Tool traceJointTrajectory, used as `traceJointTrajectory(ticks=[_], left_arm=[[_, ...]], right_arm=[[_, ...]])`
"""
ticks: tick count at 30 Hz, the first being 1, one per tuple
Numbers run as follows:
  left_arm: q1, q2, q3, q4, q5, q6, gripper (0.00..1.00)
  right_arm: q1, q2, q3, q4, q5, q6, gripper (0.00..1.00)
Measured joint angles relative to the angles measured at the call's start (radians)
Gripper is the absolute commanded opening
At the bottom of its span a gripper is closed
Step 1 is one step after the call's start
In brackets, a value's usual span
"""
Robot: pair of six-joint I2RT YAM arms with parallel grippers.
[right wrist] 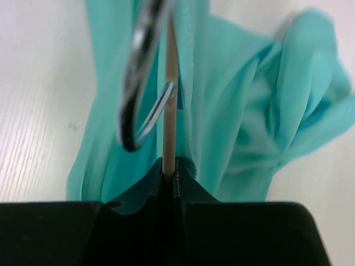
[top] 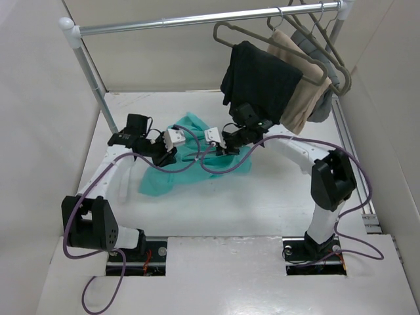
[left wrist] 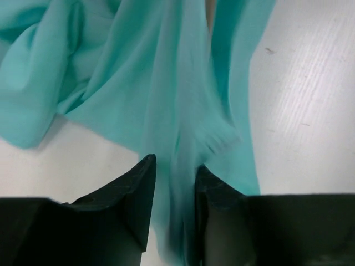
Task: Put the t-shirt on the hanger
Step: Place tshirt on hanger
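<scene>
Left arm [top: 108, 180]: reaching forward from base, wrist turned inward.
Left gripper [left wrist: 176, 166]: 2 fingers narrowly parted, t-shirt [left wrist: 166, 100] cloth in the gap.
Right arm [top: 298, 152]: elbow raised, forearm angled inward.
Right gripper [right wrist: 169, 165]: jaws clamped on hanger [right wrist: 168, 100] edge.

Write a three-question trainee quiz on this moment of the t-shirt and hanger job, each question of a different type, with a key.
1. Fill in: of the three garments on the rail, the leftmost is ___.
2. True or false: the t-shirt hangs on that rail.
3. The right gripper is shut on: A the hanger; B the rail; C nothing.

Key: 1 black, the black garment; 2 false, it lies on the table; 3 A.
</scene>
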Motion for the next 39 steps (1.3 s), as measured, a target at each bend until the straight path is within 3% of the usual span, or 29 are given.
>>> traceJointTrajectory(ticks=[8, 16, 24, 26, 29, 31, 36, 39], left_arm=[[0.093, -0.014, 0.023, 0.017, -0.006, -0.035, 0.40], [0.094, -0.014, 0.107, 0.095, -0.019, -0.166, 0.49], [0.102, -0.055, 0.170, -0.017, 0.008, 0.041, 0.50], [0.102, -0.059, 0.170, -0.041, 0.016, 0.074, 0.54], [0.105, -0.075, 0.170, -0.045, 0.037, 0.068, 0.68], [0.112, -0.098, 0.171, -0.010, 0.051, 0.016, 1.00], [0.154, -0.212, 0.154, 0.318, -0.006, -0.297, 1.00], [0.153, -0.328, 0.101, 0.538, -0.026, -0.466, 1.00]], right_arm=[[-0.108, -0.126, -0.108, -0.057, -0.003, -0.005, 0.00], [-0.102, -0.126, 0.019, -0.140, -0.013, 0.033, 0.00], [-0.102, -0.119, 0.101, -0.177, -0.055, 0.044, 0.00], [-0.102, -0.119, 0.100, -0.184, -0.064, 0.049, 0.00], [-0.102, -0.118, 0.101, -0.181, -0.077, 0.083, 0.00], [-0.100, -0.106, 0.124, -0.186, -0.084, 0.115, 0.00], [-0.093, -0.034, 0.328, -0.171, -0.067, 0.272, 0.00], [-0.090, -0.038, 0.344, -0.029, -0.054, 0.465, 0.00]])
